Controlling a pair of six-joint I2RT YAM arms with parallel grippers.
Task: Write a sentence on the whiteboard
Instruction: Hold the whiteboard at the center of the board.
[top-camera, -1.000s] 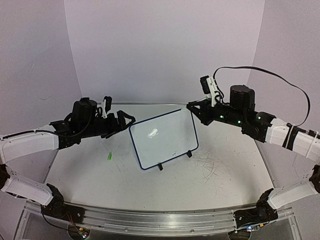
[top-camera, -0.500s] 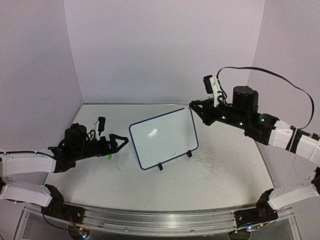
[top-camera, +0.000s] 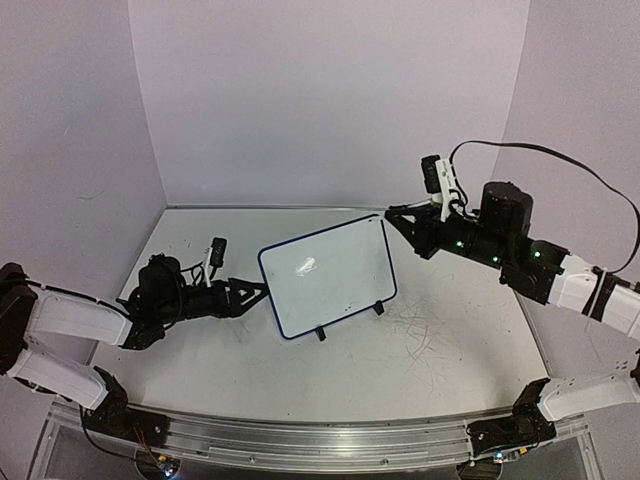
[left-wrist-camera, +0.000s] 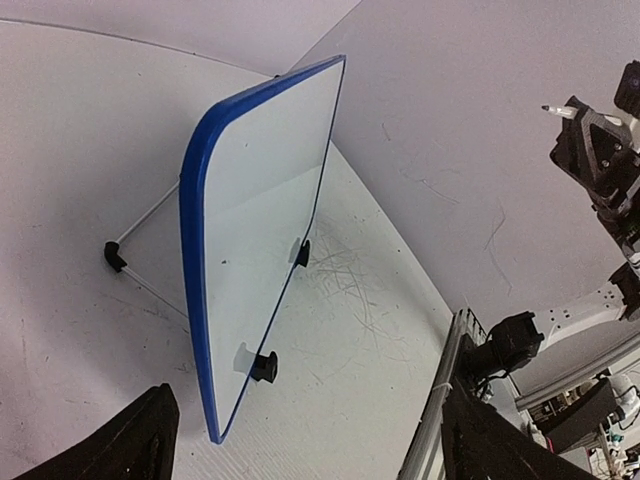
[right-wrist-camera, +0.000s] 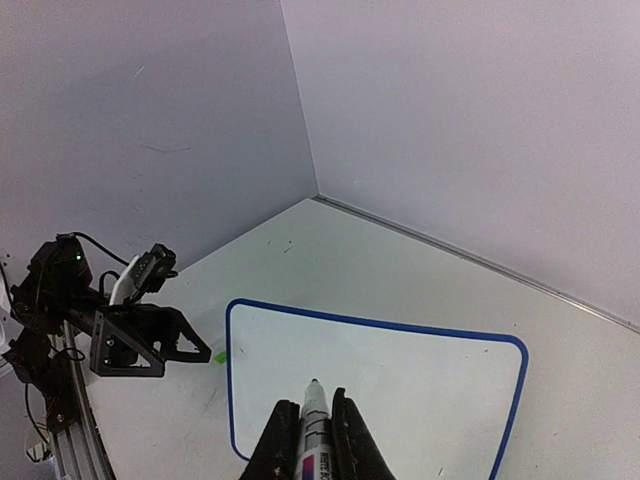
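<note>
We see the table (top-camera: 455, 345) first, white and scuffed with grey scribbles, under and ahead of both grippers. The board (top-camera: 335, 272) stands on it between the two arms, tilted back on two black feet (top-camera: 320, 334) with a thin wire prop behind.

The left gripper (top-camera: 250, 293) lies low over the table with its fingers (left-wrist-camera: 145, 440) spread wide and nothing between them. The board is just ahead of it, the blue left edge facing the gap between the jaws. From the left wrist view we cannot tell whether that edge touches a finger. It looks just clear.

The right gripper (right-wrist-camera: 312, 445) hangs higher and is closed on a marker (right-wrist-camera: 314, 408), whose tip points forward past the fingertips. The board is ahead of and below this gripper, its upper right corner the nearest part, and the tip is apart from the surface. In the right wrist view the board's face shows plain white inside the blue rim. The top view adds one bright glare patch on it.

A small green bit (right-wrist-camera: 219, 356) lies on the table below the left gripper, behind its fingertips.
</note>
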